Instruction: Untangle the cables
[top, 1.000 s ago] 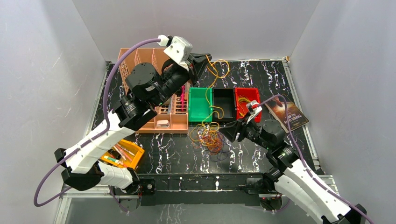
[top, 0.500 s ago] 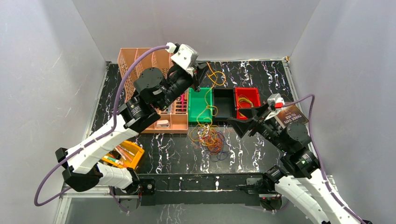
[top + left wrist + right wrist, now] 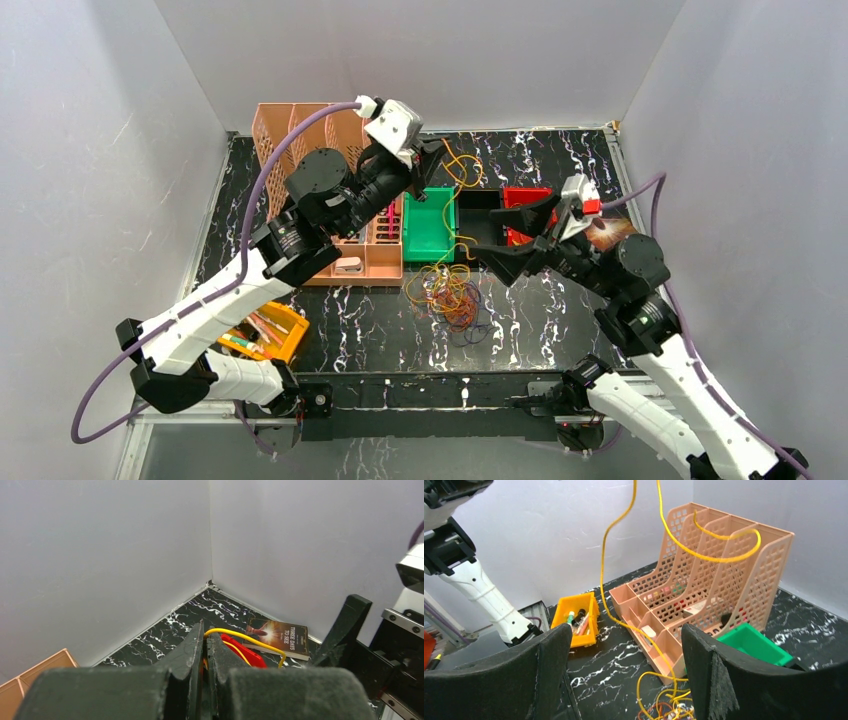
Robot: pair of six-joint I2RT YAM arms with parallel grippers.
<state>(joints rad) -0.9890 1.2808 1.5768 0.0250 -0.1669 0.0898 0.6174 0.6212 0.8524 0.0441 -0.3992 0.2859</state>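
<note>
Since a second ago the right gripper [image 3: 515, 240] has risen higher above the table, its jaws spreading as it rose. It now hangs released and empty over the near edge of the red bin [image 3: 527, 193], and the right wrist view shows nothing between its fingers. The left gripper [image 3: 432, 150] has drifted only a little and stays clenched on a yellow cable [image 3: 455, 165], held high above the green bin [image 3: 425, 228] beside the peach file organizer [image 3: 300, 125]. From that pinch the yellow cable drops in loose curves over the bins and runs into the heap of orange, yellow, red and dark loops lying on the black marbled table [image 3: 560, 330] in front of the green bin. So the strand is raised but its lower end looks caught in the pile. With the right gripper freed, the likely next step is a fresh hold lower on the strand or on the heap – pulling harder from above would probably drag the whole knot along
</note>
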